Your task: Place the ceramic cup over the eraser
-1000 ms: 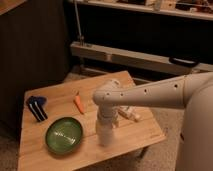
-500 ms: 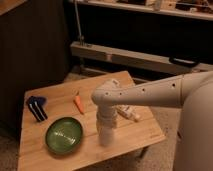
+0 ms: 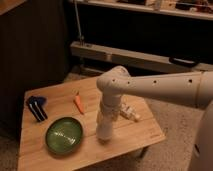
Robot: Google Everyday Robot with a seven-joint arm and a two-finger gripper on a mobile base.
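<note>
The ceramic cup (image 3: 104, 132), small and white, hangs just above the wooden table (image 3: 140, 134) just right of the green bowl (image 3: 64, 134). My gripper (image 3: 105, 120) points straight down onto it from the white arm and is shut at the cup's top, covering the rim. The cup is held just off the table. The eraser (image 3: 36, 108), dark blue with white stripes, lies near the table's left edge, well left of the gripper and beyond the bowl.
A small orange carrot (image 3: 79, 103) lies behind the bowl near the table's middle. A whitish tube-like object (image 3: 130, 113) lies just right of the arm. Dark shelving and a rail stand behind the table; carpet is to the right.
The gripper's fingers have shut at the cup. The arm has risen a little with the cup; all other objects on the table stay where they were.
</note>
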